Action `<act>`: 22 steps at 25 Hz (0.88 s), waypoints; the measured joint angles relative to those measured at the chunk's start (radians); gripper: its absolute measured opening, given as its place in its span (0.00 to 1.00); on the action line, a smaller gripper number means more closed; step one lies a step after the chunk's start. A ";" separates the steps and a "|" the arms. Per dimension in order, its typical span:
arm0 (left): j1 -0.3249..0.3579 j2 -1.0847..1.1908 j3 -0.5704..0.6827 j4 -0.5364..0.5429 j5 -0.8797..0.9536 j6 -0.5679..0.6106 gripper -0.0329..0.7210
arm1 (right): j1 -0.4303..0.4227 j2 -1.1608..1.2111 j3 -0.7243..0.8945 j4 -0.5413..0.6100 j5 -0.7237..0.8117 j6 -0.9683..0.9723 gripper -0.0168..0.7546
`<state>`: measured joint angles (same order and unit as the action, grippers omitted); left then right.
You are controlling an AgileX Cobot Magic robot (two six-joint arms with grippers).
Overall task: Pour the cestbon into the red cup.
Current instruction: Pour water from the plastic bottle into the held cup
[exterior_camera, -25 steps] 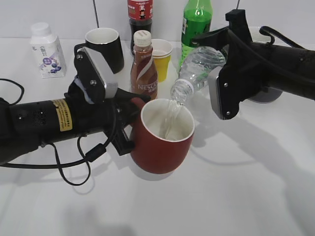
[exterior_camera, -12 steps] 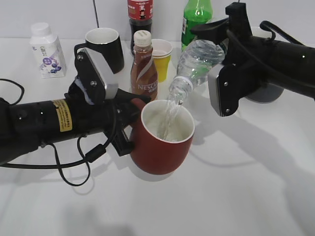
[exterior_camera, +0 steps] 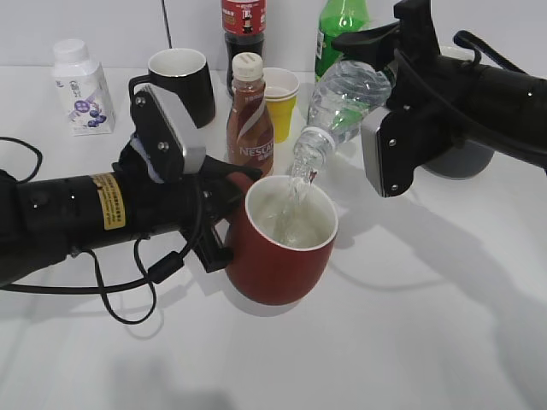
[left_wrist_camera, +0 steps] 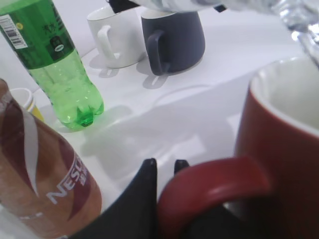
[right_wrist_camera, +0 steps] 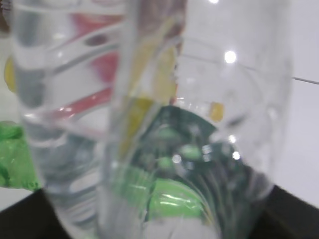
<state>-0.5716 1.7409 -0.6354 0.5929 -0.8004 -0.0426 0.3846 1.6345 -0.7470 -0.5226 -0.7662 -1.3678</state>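
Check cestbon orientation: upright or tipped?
Tipped. The cestbon, held in the right claw, slants neck-down over the red cup, water streaming in.

2 black arms (exterior_camera: 60, 218), grey camera plates, yellow label (left), loose cable (exterior_camera: 128, 290)

— Foreground? Red cup (left_wrist_camera: 284, 149), white inside, loop handle (left_wrist_camera: 209, 186) turned toward the lens. Dark fingers (left_wrist_camera: 142, 199) of the left hand (left_wrist_camera: 164, 199) closed round that handle.

— Above the rim? Clear bottle mouth (left_wrist_camera: 299, 20) at top right, tipped down over the cup.

— Left side? Brown Nescafe bottle (left_wrist_camera: 40, 179) close up; behind it a green bottle (left_wrist_camera: 52, 64) upright on the white bench (left_wrist_camera: 199, 109), a sliver of yellow cup (left_wrist_camera: 22, 102) beside.

— Farther back? White mug (left_wrist_camera: 117, 37) and dark grey mug (left_wrist_camera: 174, 40), side by side, touching.
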 joint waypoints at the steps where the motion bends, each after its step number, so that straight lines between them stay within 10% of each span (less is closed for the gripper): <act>1: 0.000 0.000 0.000 0.001 0.001 0.000 0.13 | 0.000 0.000 0.000 0.000 0.000 0.000 0.62; 11: 0.000 0.000 0.000 -0.003 -0.022 0.001 0.13 | 0.000 0.000 0.000 0.007 0.005 0.030 0.62; 22: 0.000 0.005 0.000 -0.232 -0.069 0.002 0.13 | 0.000 0.000 0.000 -0.027 0.051 0.531 0.62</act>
<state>-0.5716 1.7462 -0.6354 0.3610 -0.8697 -0.0407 0.3846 1.6345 -0.7470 -0.5500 -0.7156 -0.8370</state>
